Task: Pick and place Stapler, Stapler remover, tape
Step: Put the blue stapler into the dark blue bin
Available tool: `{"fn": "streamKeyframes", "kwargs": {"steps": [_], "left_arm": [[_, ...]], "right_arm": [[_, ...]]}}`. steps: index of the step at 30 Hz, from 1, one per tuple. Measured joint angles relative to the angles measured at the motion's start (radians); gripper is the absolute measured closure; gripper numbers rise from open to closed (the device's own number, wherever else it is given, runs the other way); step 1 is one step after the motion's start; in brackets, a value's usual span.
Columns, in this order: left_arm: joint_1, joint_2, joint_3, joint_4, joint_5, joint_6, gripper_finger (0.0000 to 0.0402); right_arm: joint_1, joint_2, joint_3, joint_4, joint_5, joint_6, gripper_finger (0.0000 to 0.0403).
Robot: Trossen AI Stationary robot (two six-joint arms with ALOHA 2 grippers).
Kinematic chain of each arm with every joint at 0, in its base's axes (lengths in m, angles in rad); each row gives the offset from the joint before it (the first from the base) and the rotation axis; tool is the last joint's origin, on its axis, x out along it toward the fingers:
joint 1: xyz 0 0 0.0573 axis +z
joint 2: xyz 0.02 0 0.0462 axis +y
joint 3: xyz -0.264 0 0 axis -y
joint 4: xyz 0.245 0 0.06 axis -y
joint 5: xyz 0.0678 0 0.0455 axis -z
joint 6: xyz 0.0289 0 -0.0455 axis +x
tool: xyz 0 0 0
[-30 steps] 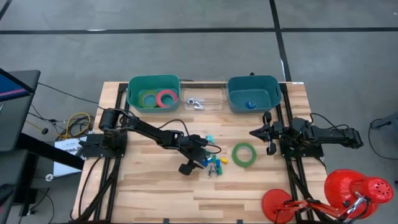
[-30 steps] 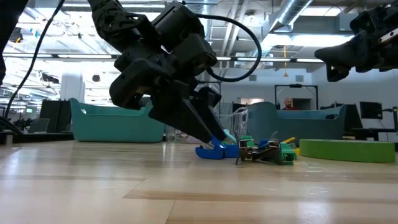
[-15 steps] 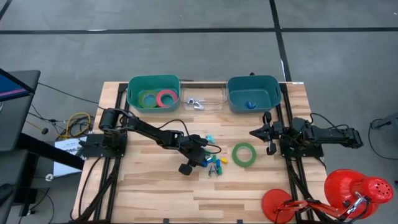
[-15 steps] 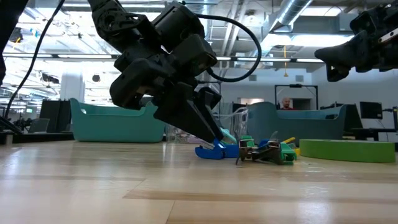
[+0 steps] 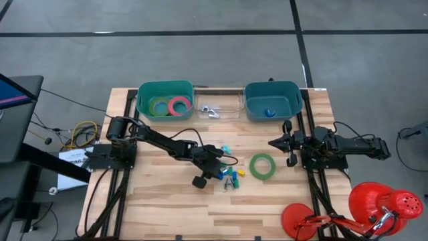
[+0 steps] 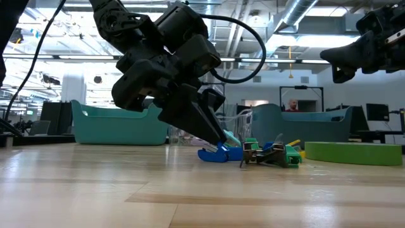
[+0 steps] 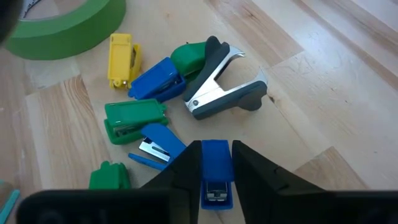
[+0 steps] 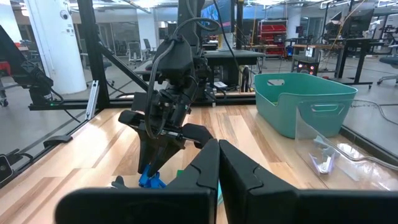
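Staplers and staple removers are lying in a small cluster near the middle of the desk (image 5: pixel 167 201), and we are seeing the left gripper (image 7: pixel 216 177) down among them, its fingers (image 7: pixel 183 174) grasping a blue stapler (image 7: pixel 216 171) from both sides. In the low view that blue stapler (image 6: pixel 218 152) is resting on the desk at the gripper's tip.

Just beyond it we are noting another blue stapler (image 7: pixel 158 81), a green stapler (image 7: pixel 134 121), a yellow stapler (image 7: pixel 121 57), a small open blue stapler (image 7: pixel 155 149) and a staple remover (image 7: pixel 221 84) with a dark grey and black handle and metal claws.

Tape: one green tape roll (image 5: pixel 263 166) is lying flat on the desk, just beside the cluster on the right arm's side. A second green roll (image 5: pixel 159 107) and a pinkish red roll (image 5: pixel 179 106) are sitting in the green bin (image 5: pixel 144 94) at the far left.

We are also recording a clear tray (image 5: pixel 234 107) between that bin and a teal bin (image 5: pixel 294 100).

The right gripper (image 5: pixel 289 142) is waiting above the right edge of the desk, fingers clenched on nothing.
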Motion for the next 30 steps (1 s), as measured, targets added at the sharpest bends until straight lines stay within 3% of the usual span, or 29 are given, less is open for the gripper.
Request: {"fn": "streamKeyframes", "kwargs": {"steps": [17,30], "left_arm": [[0.016,-0.077,0.000,-0.005,-0.001,-0.019,0.0330],[0.139,-0.227,0.000,-0.004,-0.028,-0.023,0.0333]], "right_arm": [[0.000,0.000,0.000,0.000,0.000,0.000,0.0403],[0.000,0.000,0.000,0.000,0.000,0.000,0.0403]]}}
